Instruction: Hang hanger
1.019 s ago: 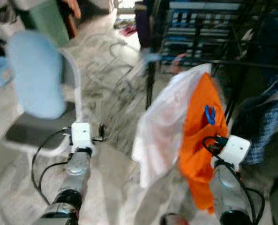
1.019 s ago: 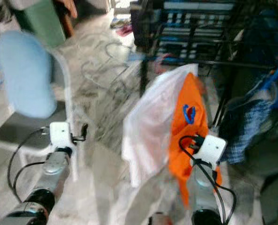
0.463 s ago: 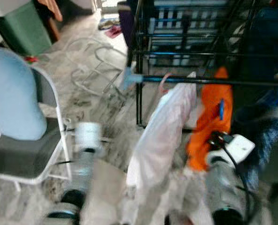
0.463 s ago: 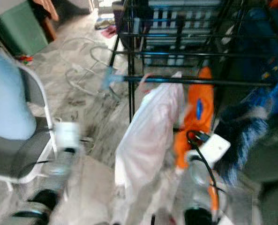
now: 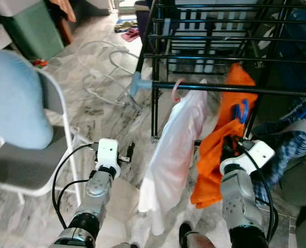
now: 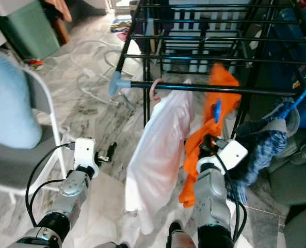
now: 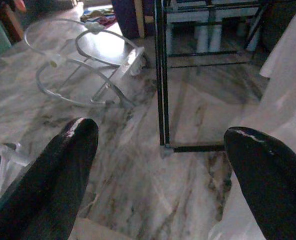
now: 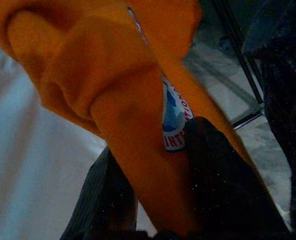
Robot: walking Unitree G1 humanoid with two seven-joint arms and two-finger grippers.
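Pink plastic hanger (image 5: 177,90) carrying a white garment (image 5: 171,155) hooks my black rail (image 5: 230,89); right end effector (image 8: 160,200) pinches orange cloth (image 5: 220,150), left end effector (image 7: 160,145) gapes.

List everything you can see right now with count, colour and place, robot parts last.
Drying rack: one, black metal bars, straight ahead.
Hanger hook: one, pink, hooked over the rack's front bar.
White garment: one, hanging from that hook.
Orange garment: one, with a blue print, held up by the right gripper to the right of the white one.
Blue checked cloth: one, on the far right of the rack.
Folding chair: one, white frame with grey seat, light blue cover on its back, on the left.
Green bin: one, far left.
White wire frame: one, on the marble floor.
Left gripper: black fingers open, low beside the chair.
Right gripper: fingers closed on the orange garment.
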